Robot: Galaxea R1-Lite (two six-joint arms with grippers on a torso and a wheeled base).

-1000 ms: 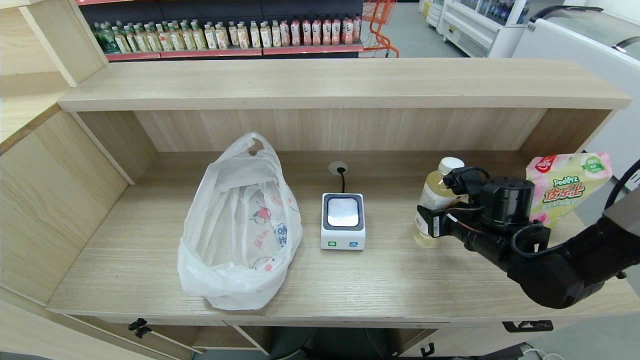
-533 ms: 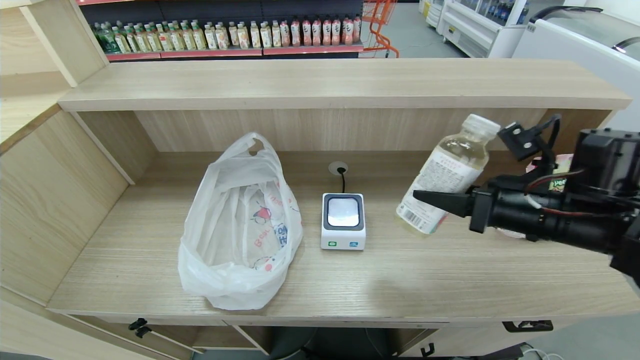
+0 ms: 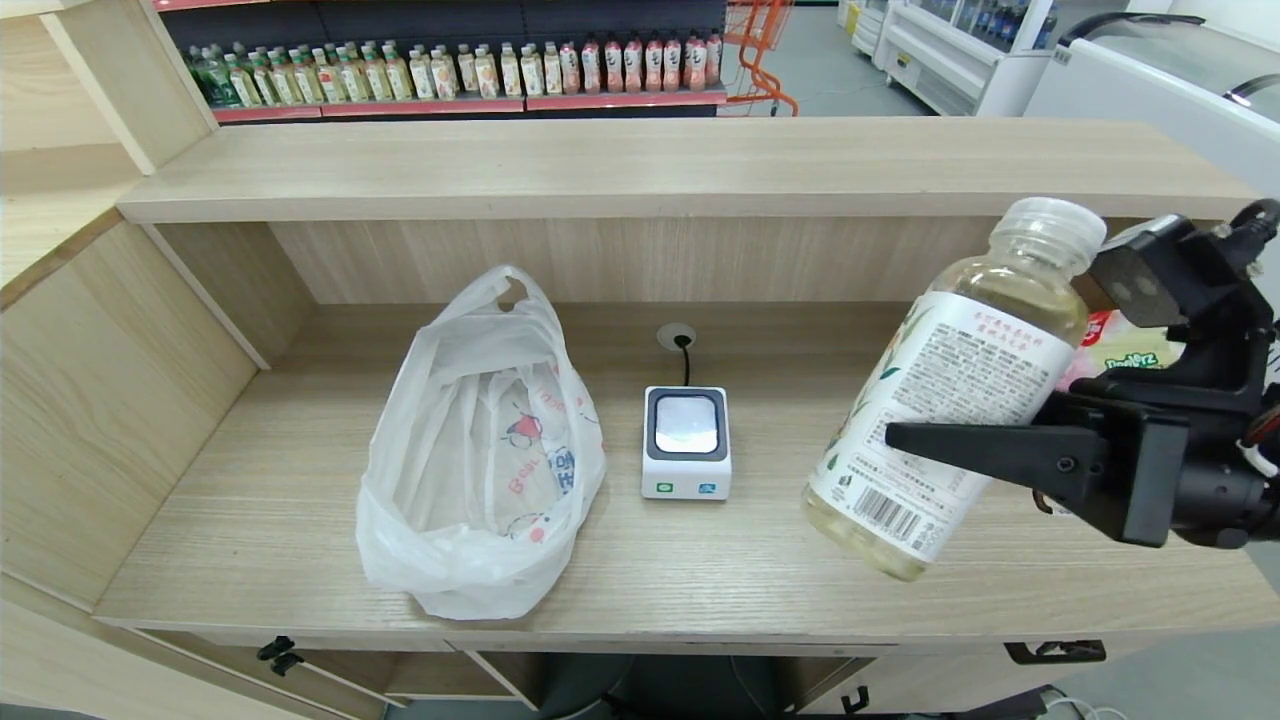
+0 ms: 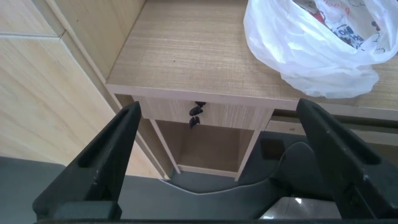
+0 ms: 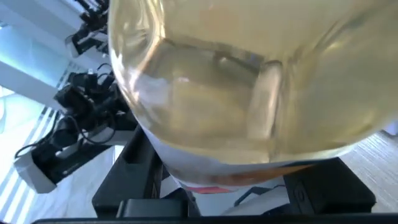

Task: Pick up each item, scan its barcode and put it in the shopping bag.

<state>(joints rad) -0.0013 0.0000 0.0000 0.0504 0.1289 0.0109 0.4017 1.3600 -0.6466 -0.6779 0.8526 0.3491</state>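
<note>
In the head view my right hand (image 3: 905,425) grips a clear plastic bottle (image 3: 950,400) across its paper label. The bottle is in the air, tilted, above the right part of the wood-grain tabletop (image 3: 750,560), with its ribbed white cap up and far. It holds pale yellow liquid, and a barcode sits near its rounded base. To the left stands a small white square scanner (image 3: 686,440), then a thin wrinkled white shopping bag (image 3: 480,450).

In the left wrist view my left hand (image 4: 217,162) is open, its black fingers wide apart, by the tabletop's near left corner.

In the right wrist view the bottle's clear upper part is very close.
</note>
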